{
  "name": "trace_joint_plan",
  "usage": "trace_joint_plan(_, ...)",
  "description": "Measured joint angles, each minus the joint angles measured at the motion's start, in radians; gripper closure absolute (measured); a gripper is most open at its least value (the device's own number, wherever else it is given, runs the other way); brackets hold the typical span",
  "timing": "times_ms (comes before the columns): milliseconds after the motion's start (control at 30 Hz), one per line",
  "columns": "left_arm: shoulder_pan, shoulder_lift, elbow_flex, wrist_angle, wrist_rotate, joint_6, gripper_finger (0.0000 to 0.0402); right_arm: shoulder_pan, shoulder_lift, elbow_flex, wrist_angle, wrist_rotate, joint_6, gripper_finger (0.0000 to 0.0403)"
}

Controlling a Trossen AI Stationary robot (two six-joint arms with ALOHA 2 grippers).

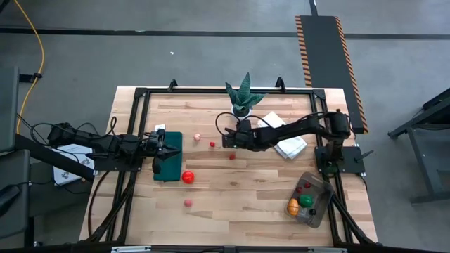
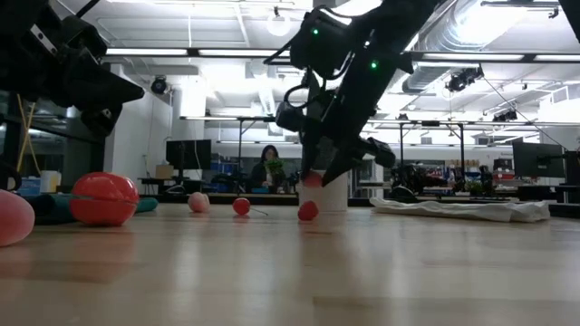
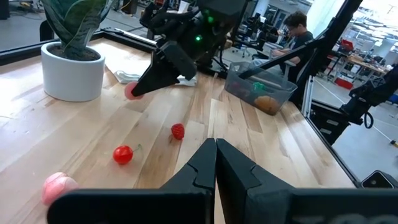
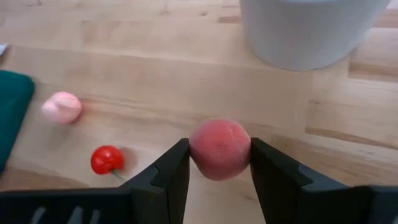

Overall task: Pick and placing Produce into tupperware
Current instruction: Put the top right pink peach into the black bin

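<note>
Held clear of the table near the white plant pot (image 4: pixel 311 31) is a pinkish-red round fruit (image 4: pixel 219 148), with my right gripper (image 4: pixel 219 163) shut on it. In the high view that gripper (image 1: pixel 226 140) is at the table's middle. Loose produce lies on the wood: a pale pink fruit (image 4: pixel 61 107), a small red tomato (image 4: pixel 106 159), a raspberry-like berry (image 3: pixel 178 131), a big red tomato (image 1: pixel 188 177) and a pink piece (image 1: pixel 188 203). The tupperware (image 1: pixel 309 198) sits at the near right with several pieces in it. My left gripper (image 3: pixel 216 146) waits shut over the green mat (image 1: pixel 169 156). My right gripper pinches the pinkish-red fruit by its two opposite sides (image 4: pixel 198 149) between its two fingers. The fingers slant down, coming from the table's right side. The fruit (image 2: pixel 313 179) is lifted clear of the table, above a small red piece (image 2: pixel 308 211).
A spiky green plant (image 1: pixel 242 95) in its white pot stands at the far middle, close behind my right gripper. A folded white cloth (image 1: pixel 287 145) lies under my right arm. Bare wood lies between the loose produce and the tupperware. People sit in the room beyond.
</note>
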State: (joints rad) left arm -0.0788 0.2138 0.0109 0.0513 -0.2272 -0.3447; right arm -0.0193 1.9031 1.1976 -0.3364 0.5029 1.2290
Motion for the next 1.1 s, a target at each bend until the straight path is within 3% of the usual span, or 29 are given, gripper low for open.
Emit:
trace_joint_plan(433, 0.000, 0.000, 0.000, 0.000, -0.001, 0.000, 0.0401, 0.000, -0.065, 0.000, -0.008, -0.060, -0.043, 0.0265)
trace_joint_plan(1100, 0.000, 0.000, 0.000, 0.006, -0.001, -0.034, 0.0401, 0.001, -0.316, 0.000, -0.096, -0.194, -0.150, 0.0265)
